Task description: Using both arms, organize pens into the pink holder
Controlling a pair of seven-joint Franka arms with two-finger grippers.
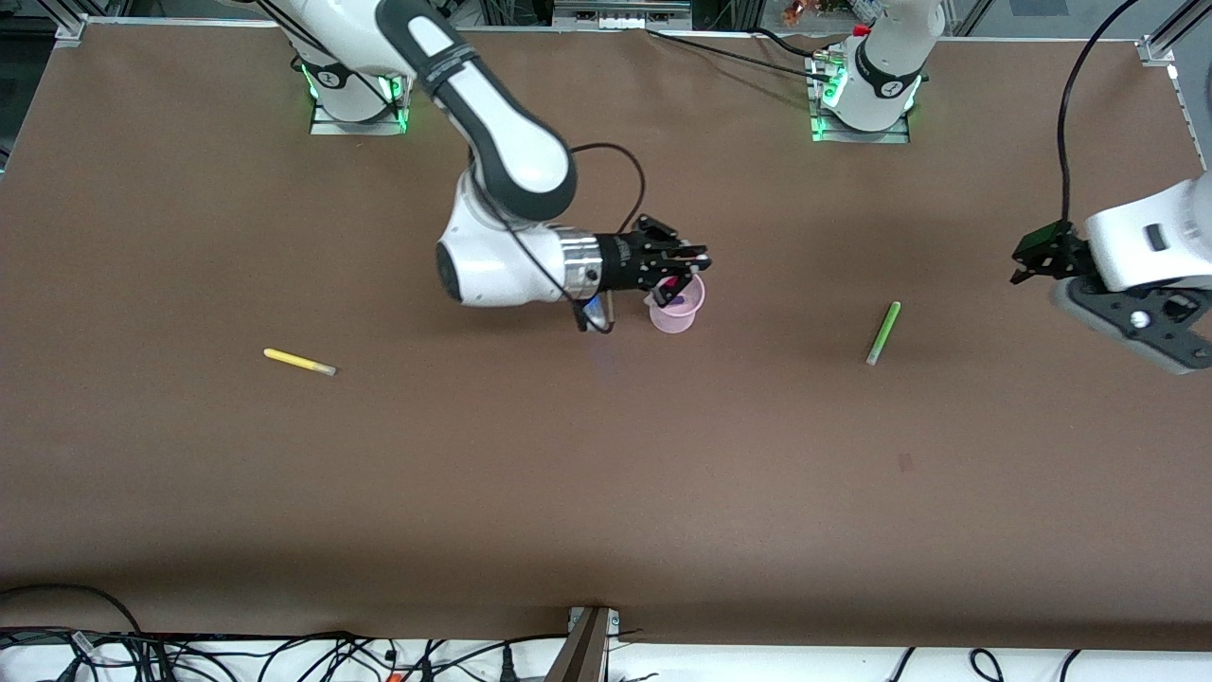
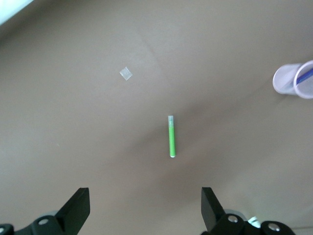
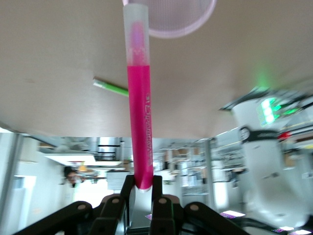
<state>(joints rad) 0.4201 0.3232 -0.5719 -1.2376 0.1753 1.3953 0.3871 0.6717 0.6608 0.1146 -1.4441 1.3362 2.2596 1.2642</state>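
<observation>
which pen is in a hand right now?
The magenta-pink marker pen: the right hand is shut on it over the translucent pink plastic cup. The yellow pen and the light green pen lie loose on the table.

Matt brown table — on it a translucent plastic holder, beside glossy white arms.

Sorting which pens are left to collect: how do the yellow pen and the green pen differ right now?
The yellow pen lies toward the right arm's end of the table; the green pen lies toward the left arm's end. The open left gripper hovers over the green pen; no gripper is near the yellow pen. Both lie flat on the table, outside the cup.
</observation>
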